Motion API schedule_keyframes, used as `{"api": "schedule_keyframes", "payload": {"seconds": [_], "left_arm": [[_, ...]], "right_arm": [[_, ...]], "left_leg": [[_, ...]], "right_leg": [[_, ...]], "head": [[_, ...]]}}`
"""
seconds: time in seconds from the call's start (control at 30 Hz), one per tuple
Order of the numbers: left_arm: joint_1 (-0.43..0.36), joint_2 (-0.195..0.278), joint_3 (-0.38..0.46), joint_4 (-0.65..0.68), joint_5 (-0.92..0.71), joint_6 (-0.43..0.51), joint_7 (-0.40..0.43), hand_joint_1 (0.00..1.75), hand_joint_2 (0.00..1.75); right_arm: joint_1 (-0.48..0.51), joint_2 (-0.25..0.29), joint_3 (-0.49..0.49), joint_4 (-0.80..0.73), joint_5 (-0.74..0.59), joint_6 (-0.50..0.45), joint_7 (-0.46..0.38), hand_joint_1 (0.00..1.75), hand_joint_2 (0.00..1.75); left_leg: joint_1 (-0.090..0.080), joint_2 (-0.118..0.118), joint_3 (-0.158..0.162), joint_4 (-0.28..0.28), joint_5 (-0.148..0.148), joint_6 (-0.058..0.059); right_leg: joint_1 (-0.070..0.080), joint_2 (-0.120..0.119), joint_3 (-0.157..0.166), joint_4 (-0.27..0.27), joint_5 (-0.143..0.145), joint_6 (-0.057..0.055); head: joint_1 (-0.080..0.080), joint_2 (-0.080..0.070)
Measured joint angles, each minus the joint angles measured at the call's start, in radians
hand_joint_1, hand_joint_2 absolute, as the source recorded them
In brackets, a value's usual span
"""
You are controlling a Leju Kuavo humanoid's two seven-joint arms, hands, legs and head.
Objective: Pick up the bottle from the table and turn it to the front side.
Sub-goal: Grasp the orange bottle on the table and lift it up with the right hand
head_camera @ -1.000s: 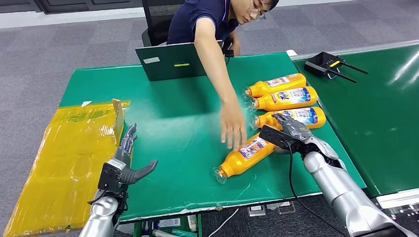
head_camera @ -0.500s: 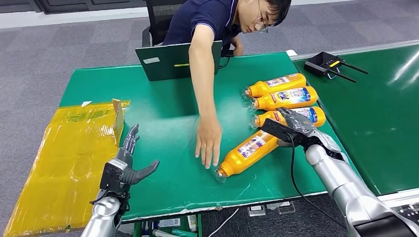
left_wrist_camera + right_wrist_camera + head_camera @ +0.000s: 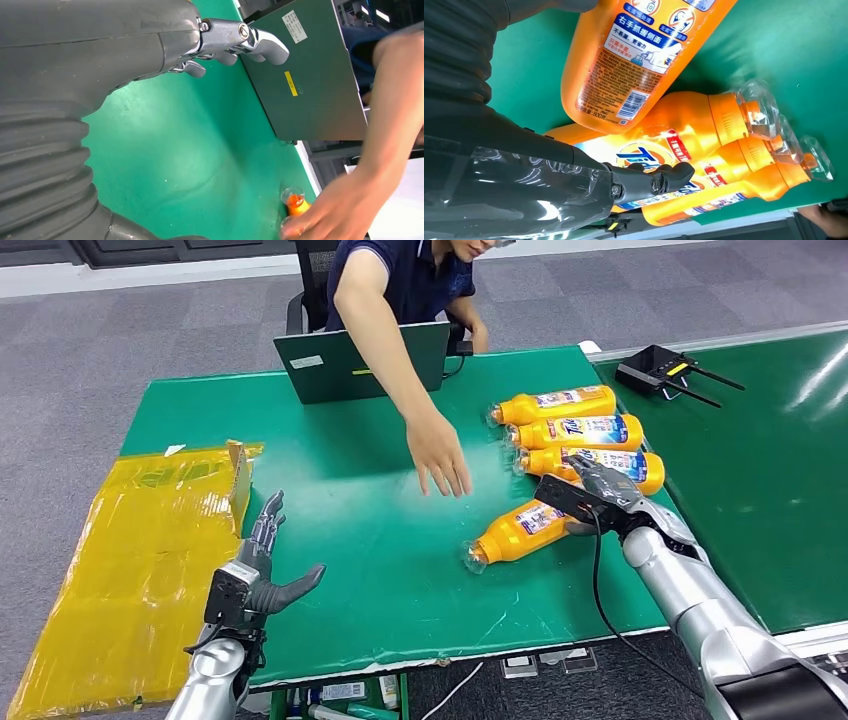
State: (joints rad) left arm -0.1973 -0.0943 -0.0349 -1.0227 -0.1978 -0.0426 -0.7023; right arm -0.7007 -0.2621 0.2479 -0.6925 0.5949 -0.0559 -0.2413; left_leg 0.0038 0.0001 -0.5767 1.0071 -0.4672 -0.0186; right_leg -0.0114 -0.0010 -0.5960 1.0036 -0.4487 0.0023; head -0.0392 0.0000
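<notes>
An orange bottle lies on its side on the green table, cap pointing mostly left. My right hand is open at its base end. In the right wrist view its back label with a barcode faces the camera, and my fingers reach past it over the other bottles. My left hand hovers open near the table's front left, fingers spread, with nothing in it.
Three more orange bottles lie in a row behind my right hand. A person's hand hangs over the table's middle, in front of a laptop. A yellow wrapped box sits left. A black device lies on the right-hand table.
The bottle has shifted back and to the right with my right hand. The person's hand left it and drew back toward the laptop. My left hand has barely moved.
</notes>
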Motion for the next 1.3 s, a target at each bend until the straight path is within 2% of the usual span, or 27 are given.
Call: {"api": "schedule_keyframes", "payload": {"seconds": [0.83,1.3], "left_arm": [[-0.003,0.000,-0.016,0.008,0.010,0.001,0.000,0.00,1.75],[-0.006,0.001,-0.017,0.010,0.012,0.008,0.000,0.00,1.75]], "right_arm": [[-0.018,0.000,0.014,0.017,-0.023,-0.002,-0.001,0.00,1.75],[-0.018,0.022,0.048,0.042,-0.019,0.009,-0.007,0.00,1.75]], "left_leg": [[0.000,0.000,0.000,0.000,0.000,0.000],[0.000,0.000,0.000,0.000,0.000,0.000]], "right_leg": [[0.000,0.000,0.000,0.000,0.000,0.000],[0.000,0.000,0.000,0.000,0.000,0.000]], "head": [[0.000,0.000],[0.000,0.000]]}}
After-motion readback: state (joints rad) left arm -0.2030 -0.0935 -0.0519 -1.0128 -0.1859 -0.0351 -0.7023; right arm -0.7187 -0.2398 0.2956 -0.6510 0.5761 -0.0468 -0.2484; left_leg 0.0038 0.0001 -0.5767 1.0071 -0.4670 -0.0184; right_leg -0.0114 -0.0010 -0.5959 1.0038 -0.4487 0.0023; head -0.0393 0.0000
